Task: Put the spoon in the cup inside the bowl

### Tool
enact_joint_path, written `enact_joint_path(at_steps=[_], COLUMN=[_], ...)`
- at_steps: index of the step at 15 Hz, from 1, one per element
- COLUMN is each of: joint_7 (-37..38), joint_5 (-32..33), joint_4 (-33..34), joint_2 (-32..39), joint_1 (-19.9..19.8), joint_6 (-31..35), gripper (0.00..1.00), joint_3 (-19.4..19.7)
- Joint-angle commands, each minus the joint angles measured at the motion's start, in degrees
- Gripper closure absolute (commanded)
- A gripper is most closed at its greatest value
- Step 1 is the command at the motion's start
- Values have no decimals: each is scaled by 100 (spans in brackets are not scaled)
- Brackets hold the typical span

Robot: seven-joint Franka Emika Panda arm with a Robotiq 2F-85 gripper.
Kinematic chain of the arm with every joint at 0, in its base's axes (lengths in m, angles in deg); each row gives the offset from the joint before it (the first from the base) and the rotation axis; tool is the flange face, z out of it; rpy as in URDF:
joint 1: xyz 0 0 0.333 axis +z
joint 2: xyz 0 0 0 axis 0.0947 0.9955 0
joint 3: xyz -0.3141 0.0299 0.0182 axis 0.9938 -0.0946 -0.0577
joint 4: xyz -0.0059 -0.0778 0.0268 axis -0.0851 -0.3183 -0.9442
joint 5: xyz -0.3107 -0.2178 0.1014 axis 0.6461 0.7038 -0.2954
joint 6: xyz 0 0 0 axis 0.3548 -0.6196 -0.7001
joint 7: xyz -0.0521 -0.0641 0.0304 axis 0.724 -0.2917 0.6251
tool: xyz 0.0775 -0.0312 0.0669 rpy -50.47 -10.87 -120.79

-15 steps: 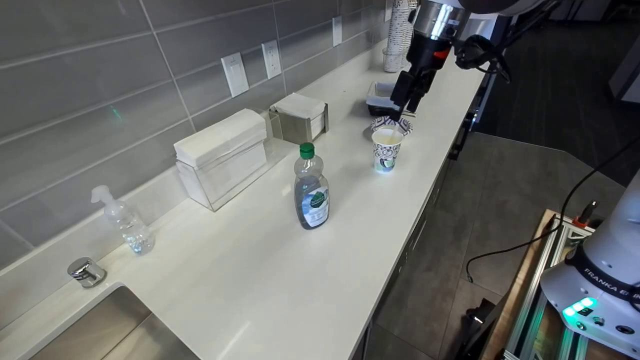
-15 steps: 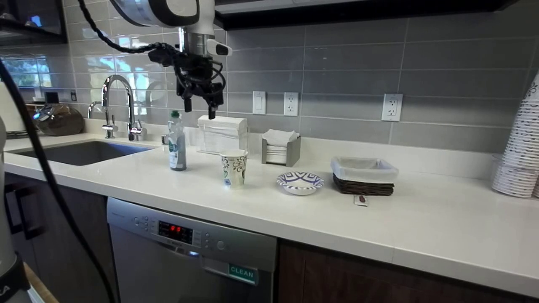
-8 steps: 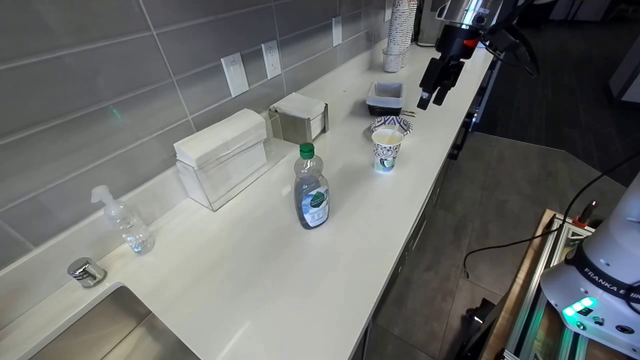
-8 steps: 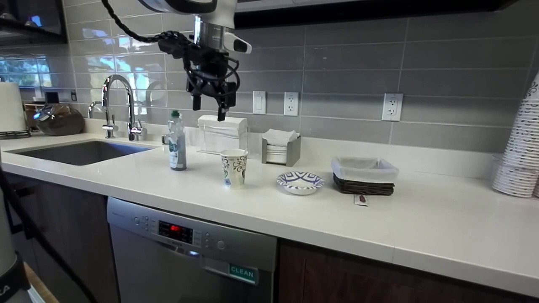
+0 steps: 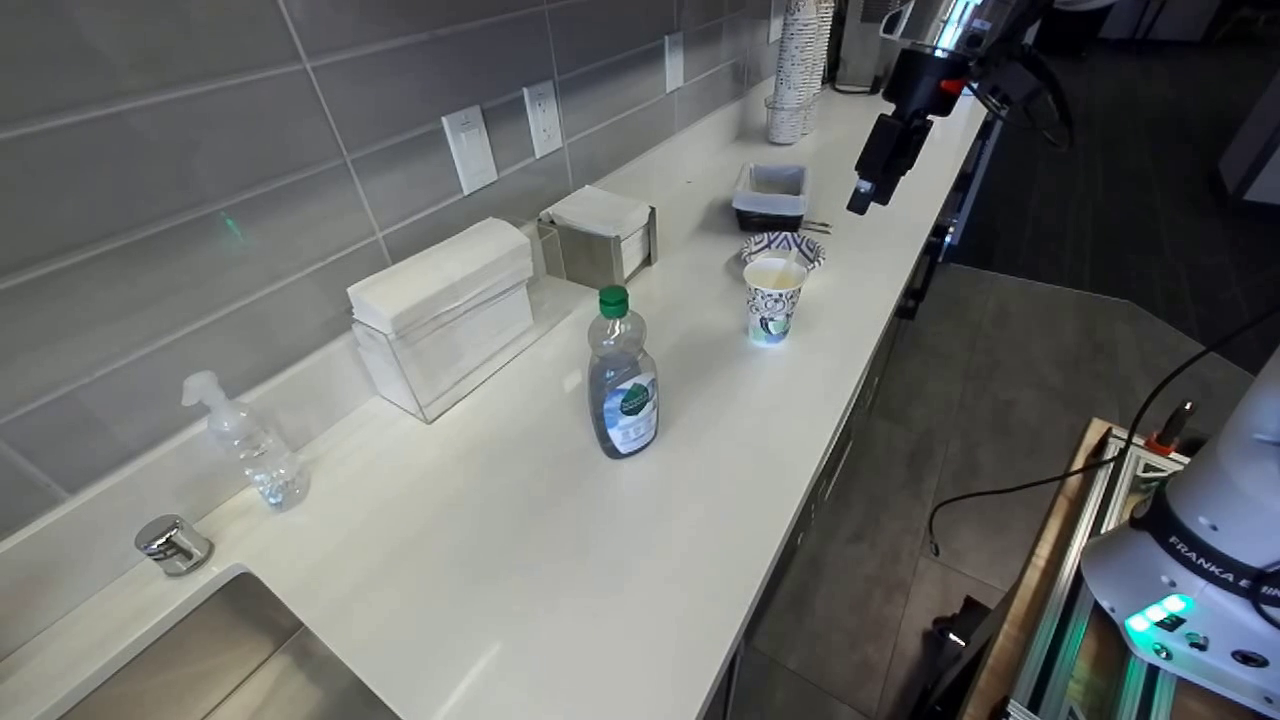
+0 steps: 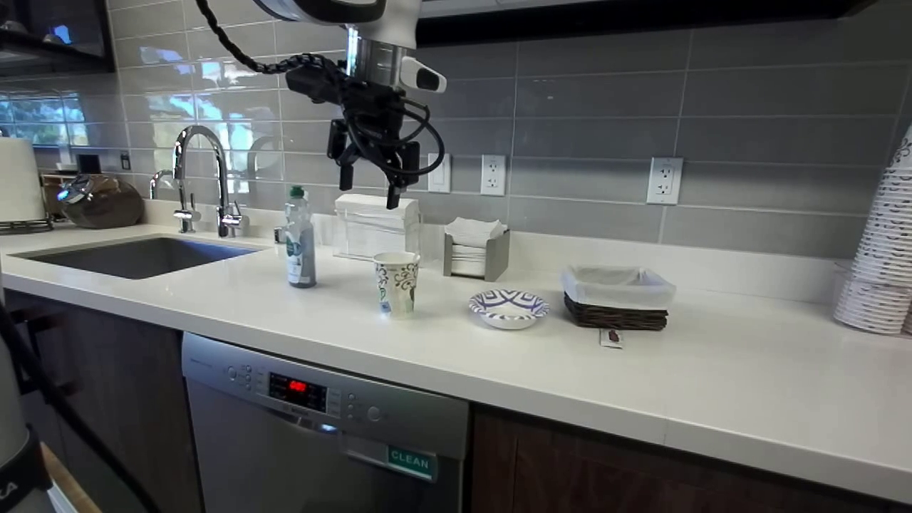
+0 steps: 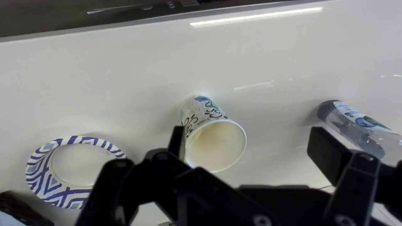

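The white printed cup (image 5: 772, 315) stands upright on the counter, in both exterior views (image 6: 395, 286) and in the wrist view (image 7: 198, 115). A thin pale sliver that looks like the spoon (image 5: 788, 264) rises from its rim; the rest is hidden. In the wrist view I cannot make out the spoon. The shallow bowl (image 5: 760, 243) with blue pattern sits apart beside the cup, also in an exterior view (image 6: 508, 306) and the wrist view (image 7: 40, 185). My gripper (image 6: 369, 189) is open and empty, well above the counter; in the wrist view (image 7: 251, 145) its fingertips stand wide apart.
The blue dish-soap bottle (image 6: 300, 246) stands on the cup's sink side. Behind are a paper-towel holder (image 5: 440, 310) and napkin holder (image 6: 476, 253). A lined basket (image 6: 617, 318) and small packet (image 6: 610, 338) lie past the bowl. The counter's front edge (image 6: 541, 388) runs close by.
My open gripper has moved away from over the cup and bowl, to the right in both exterior views, and turned slightly. The cup, bowl and pale sliver stay put.
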Motion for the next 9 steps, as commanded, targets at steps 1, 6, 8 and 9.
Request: enact_joint_path(at_steps=[1, 6, 8, 9], joint_7=[-19, -227, -267, -304], joint_5=[-23, -330, -303, -304], joint_4=[14, 3, 7, 21], joint_2=[7, 234, 348, 428], joint_1=[-55, -20, -39, -38], joint_6=[-20, 200, 348, 448], gripper=[0, 0, 0, 0], joint_3=[-49, 159, 175, 198])
